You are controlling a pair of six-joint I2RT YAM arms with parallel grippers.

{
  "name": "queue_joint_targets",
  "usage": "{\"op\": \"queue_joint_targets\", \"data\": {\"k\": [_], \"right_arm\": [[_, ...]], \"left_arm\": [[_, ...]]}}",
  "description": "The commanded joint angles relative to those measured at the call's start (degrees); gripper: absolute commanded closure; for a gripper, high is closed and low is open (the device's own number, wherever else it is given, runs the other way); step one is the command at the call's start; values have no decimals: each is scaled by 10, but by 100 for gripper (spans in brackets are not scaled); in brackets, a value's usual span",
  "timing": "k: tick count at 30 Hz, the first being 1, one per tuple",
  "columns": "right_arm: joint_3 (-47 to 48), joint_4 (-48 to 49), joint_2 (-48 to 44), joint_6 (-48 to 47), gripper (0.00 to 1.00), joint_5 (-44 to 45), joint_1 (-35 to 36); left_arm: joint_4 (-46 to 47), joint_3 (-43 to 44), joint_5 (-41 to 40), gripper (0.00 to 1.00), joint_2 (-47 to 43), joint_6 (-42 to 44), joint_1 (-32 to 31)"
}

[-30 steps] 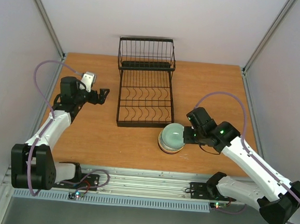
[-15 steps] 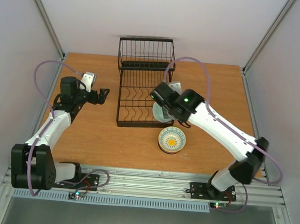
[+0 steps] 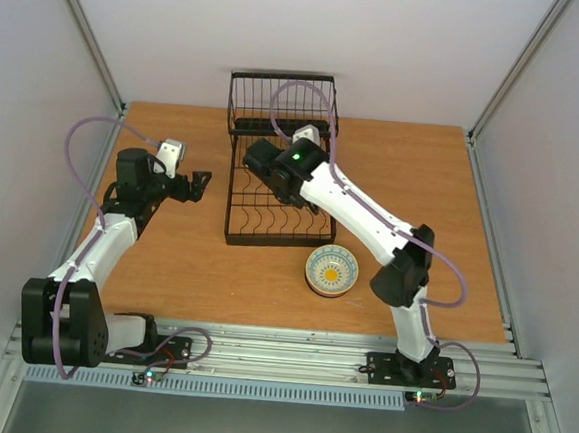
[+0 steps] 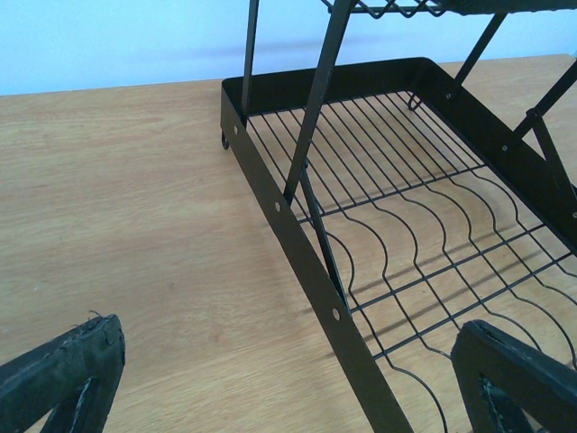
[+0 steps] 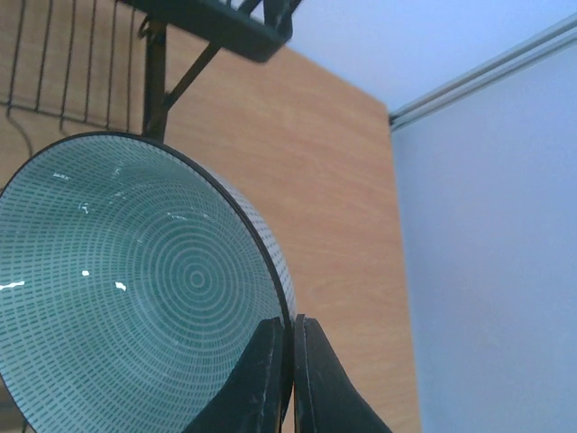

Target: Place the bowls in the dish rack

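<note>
My right gripper [image 3: 257, 162] reaches over the left back part of the black wire dish rack [image 3: 276, 190]. In the right wrist view it [image 5: 290, 336] is shut on the rim of a pale green bowl [image 5: 135, 289] with a ringed inside, held tilted above the rack [image 5: 216, 23]. In the top view this bowl is hidden by the gripper. A stack of bowls [image 3: 331, 270], the top one with a yellow centre, sits on the table by the rack's front right corner. My left gripper [image 3: 200, 184] is open and empty left of the rack; the rack's left rail [image 4: 297, 234] shows between its fingers [image 4: 63, 379].
The rack's taller basket section [image 3: 283, 106] stands at its far end. The wooden table [image 3: 166, 257] ends at side walls left and right. The right arm's forearm [image 3: 360, 217] stretches across the rack's right side, behind the bowl stack.
The right arm lifted the green bowl off the stack and carried it left and back over the rack. The yellow-centred bowl is now uncovered. The left arm has not moved.
</note>
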Motion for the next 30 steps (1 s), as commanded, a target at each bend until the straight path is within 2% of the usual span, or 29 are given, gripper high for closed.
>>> {"op": "queue_joint_targets", "data": {"k": [1,3,13,27,30], "right_arm": [[91,-122,77,56,99,122,7],[123,-162,117,72,99,151,10],[130,-163,205,60,99,204,21],[112,-163,253,89,99,188,-1],[90,-163,249,102,99,179,-9]], "left_arm": [[30,-9,8,1,-1,-6,1],[32,-10,6,1,-1,-5,1],[29,-7,4,1,4,-7,1],[23,-5,10,1,25,-9,0],[4,11,-20,1,52,-10,1]]}}
